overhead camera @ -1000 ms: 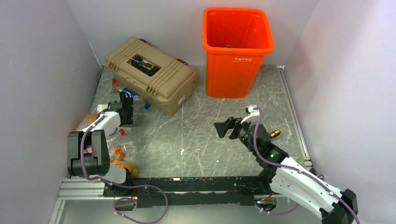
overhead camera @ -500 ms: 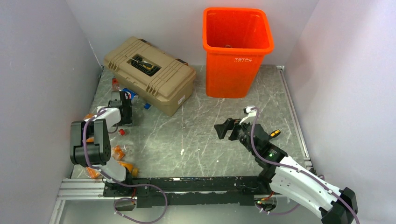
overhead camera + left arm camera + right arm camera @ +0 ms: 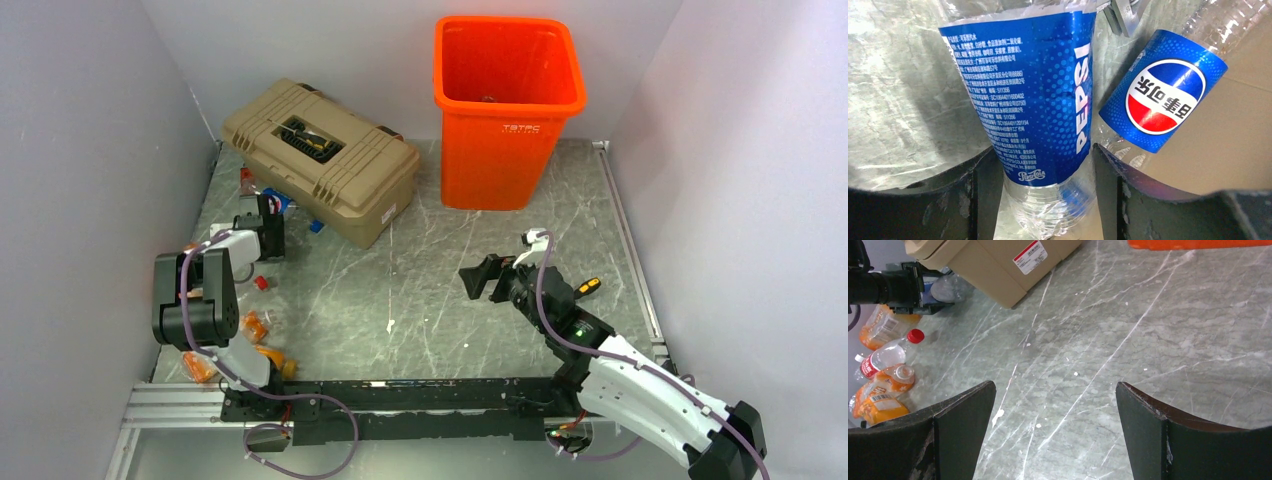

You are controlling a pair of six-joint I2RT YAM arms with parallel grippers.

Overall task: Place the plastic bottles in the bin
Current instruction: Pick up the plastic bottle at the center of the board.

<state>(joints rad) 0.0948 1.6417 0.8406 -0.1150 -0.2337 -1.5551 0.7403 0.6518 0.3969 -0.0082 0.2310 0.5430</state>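
Your left gripper [image 3: 268,228] is low at the left side of the desk [image 3: 450,250], just off the near left end of the tan toolbox [image 3: 320,160]. In its wrist view, a crumpled clear Pepsi bottle [image 3: 1038,100] with a blue label sits between the fingers [image 3: 973,195]. Both fingers meet the bottle's sides on the bare plastic just past the label, so this gripper is grasping the bottle. The grey desk shows behind it. A second Pepsi bottle [image 3: 1163,90] lies just beside it on the right, tilted against the toolbox wall.

Your right gripper [image 3: 480,278] hangs over the middle of the desk, right of centre. Its jaws are spread wide with only bare marbled surface between them, so it is released and holds nothing.

The bin [image 3: 510,110] stands upright at the far edge of the desk, right of the toolbox and well apart from both grippers. You can see something small lying inside it, too small to name.

More bottles lie at the near left of the desk. In the right wrist view you see a clear bottle with a red cap [image 3: 885,355], and near it two orange-labelled bottles [image 3: 878,400] close to the left arm's base.
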